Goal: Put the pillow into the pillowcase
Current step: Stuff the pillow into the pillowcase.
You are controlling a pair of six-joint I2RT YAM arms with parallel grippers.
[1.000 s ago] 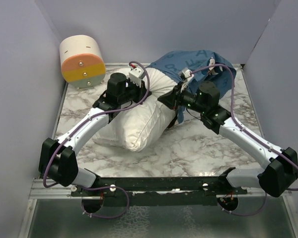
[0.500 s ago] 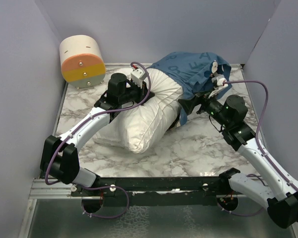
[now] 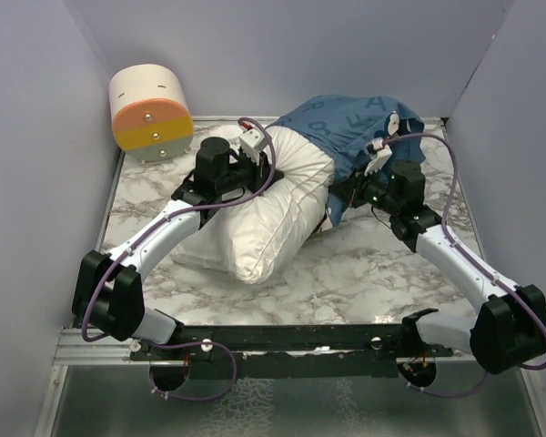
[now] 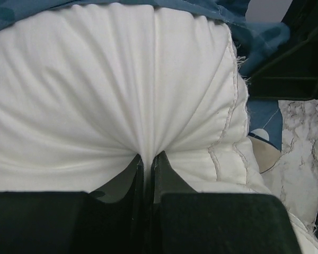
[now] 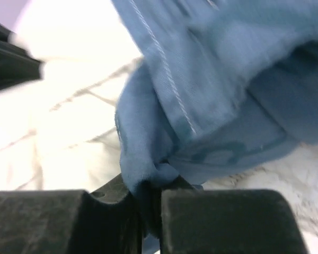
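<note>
The white pillow [image 3: 273,214] lies slantwise on the marble table, its far end tucked into the dark blue pillowcase [image 3: 350,127] at the back. My left gripper [image 3: 262,171] sits on top of the pillow. In the left wrist view it [image 4: 147,159] is shut on a pinched fold of the pillow [image 4: 122,79], with the pillowcase's edge [image 4: 244,32] just beyond. My right gripper [image 3: 343,194] is at the pillowcase's hanging near-right edge. In the right wrist view it [image 5: 151,185] is shut on a bunch of the blue pillowcase [image 5: 228,79], and the pillow [image 5: 58,106] lies to its left.
A cream, orange and yellow cylinder [image 3: 150,114] stands in the back left corner. Grey walls close in the table [image 3: 373,273] on the left, back and right. A black rail [image 3: 291,341] runs along the near edge.
My right gripper let go and swung out to the right. It then came back to the pillowcase's edge and closed on the blue fabric. The left gripper kept its hold on the pillow.
</note>
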